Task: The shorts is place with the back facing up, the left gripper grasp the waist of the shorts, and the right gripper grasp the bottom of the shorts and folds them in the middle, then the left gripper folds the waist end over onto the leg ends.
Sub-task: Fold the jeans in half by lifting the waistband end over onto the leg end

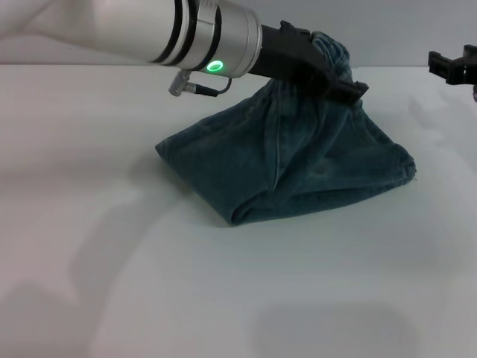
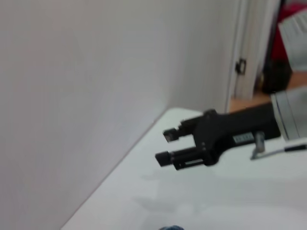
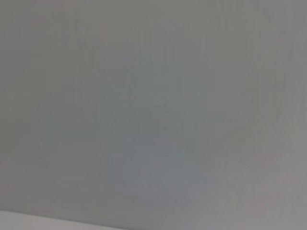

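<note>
— Two grippers showed in the head view; the left gripper [image 1: 339, 74] was opening to let go of the raised top of the shorts [image 1: 298, 160], which still stood in a peak above the table [image 1: 112, 246]; the rest of the cloth lay on the table near the middle.

— And the right gripper [image 1: 451, 66]?

— Only its tip showed at the far right edge, well apart from the shorts; the left wrist view showed it [image 2: 168, 146] whole, fingers parted and empty; the right wrist view showed only a blank grey surface.
</note>
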You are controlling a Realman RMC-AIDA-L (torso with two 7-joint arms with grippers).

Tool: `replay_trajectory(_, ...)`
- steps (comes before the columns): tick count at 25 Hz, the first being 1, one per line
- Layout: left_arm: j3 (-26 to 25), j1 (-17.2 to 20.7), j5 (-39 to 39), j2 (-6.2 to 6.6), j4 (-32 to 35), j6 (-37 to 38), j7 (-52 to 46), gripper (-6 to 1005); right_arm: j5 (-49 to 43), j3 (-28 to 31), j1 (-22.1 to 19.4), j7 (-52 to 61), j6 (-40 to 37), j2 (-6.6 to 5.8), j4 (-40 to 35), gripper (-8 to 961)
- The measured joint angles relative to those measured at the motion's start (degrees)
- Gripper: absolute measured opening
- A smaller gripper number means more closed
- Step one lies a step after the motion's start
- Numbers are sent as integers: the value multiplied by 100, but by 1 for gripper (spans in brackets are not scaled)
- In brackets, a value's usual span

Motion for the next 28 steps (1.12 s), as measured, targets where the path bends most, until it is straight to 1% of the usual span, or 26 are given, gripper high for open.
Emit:
replay_trajectory(2, -120, -109, 181, -1, 29, 282, -1, 848, 10, -45, -1, 0, -2, 0, -2, 595)
replay_trajectory(3, -258, -271, 400, -9, 41, 607, -5, 848, 19, -73, -5, 0, -2, 0, -4, 595)
replay_trajectory(4, -258, -271, 400, -9, 41, 607, -5, 848, 31, -97, -6, 0, -2, 2, -6, 595)
replay_trajectory(8, -326, -588, 818, -35, 44, 1110, -51, 847, 103, -160, -15, 0, 3, 7, -8, 595)
replay_trajectory(12, -320, -854, 1284, -67, 44, 1377, -141, 847, 171, -241, -29, 0, 27, 8, -5, 595)
replay_trajectory(21, -424, -1448, 1926, -91, 22, 2039, -291, 847, 306, -420, -34, 0, 47, 9, 2, 594)
replay_trajectory(24, -396, -1513, 2130, -92, 68, 2082, -374, 847, 350, -448, -38, 0, 51, 9, 2, 594)
replay_trajectory(28, -361, -1405, 2372, -88, 137, 1776, -549, 847, 408, -491, -62, 0, 59, 16, 0, 595)
